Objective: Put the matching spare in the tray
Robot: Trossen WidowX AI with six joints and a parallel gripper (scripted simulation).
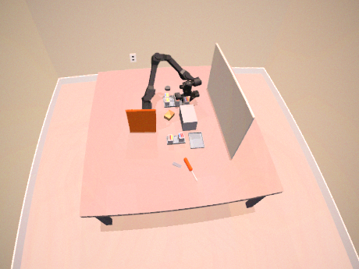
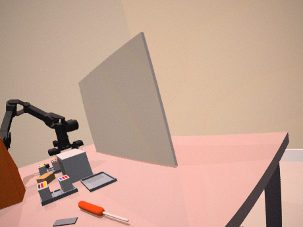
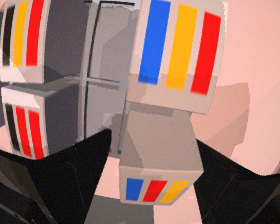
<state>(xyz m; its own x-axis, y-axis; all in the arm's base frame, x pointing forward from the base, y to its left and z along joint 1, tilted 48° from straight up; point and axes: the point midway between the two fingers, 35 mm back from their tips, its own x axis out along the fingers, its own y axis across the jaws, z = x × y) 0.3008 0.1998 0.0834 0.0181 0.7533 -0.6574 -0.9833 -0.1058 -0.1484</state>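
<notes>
My gripper (image 1: 187, 97) (image 2: 66, 150) (image 3: 150, 139) is open, pointing down over the back rack, its fingers on either side of a spare with blue, red and yellow bars (image 3: 156, 191). The right finger is close against it; a narrow gap shows at the left. A spare with blue, yellow and red bars (image 3: 181, 47) stands beside it. Spares with black, yellow and red bars (image 3: 21, 37) and black, red and red bars (image 3: 25, 127) stand left. The tray (image 1: 196, 140) (image 2: 99, 181) is empty. A large grey box (image 1: 188, 116) (image 2: 75, 166) may be the mounted unit; its back is hidden.
A front rack (image 1: 175, 141) (image 2: 58, 196) holds two spares beside the tray. A tall grey panel (image 1: 228, 103) (image 2: 125, 97) stands right, an orange panel (image 1: 142, 121) left. A tan block (image 1: 168, 115) (image 2: 45, 177) and a screwdriver (image 1: 188, 164) (image 2: 91, 208) lie on the table.
</notes>
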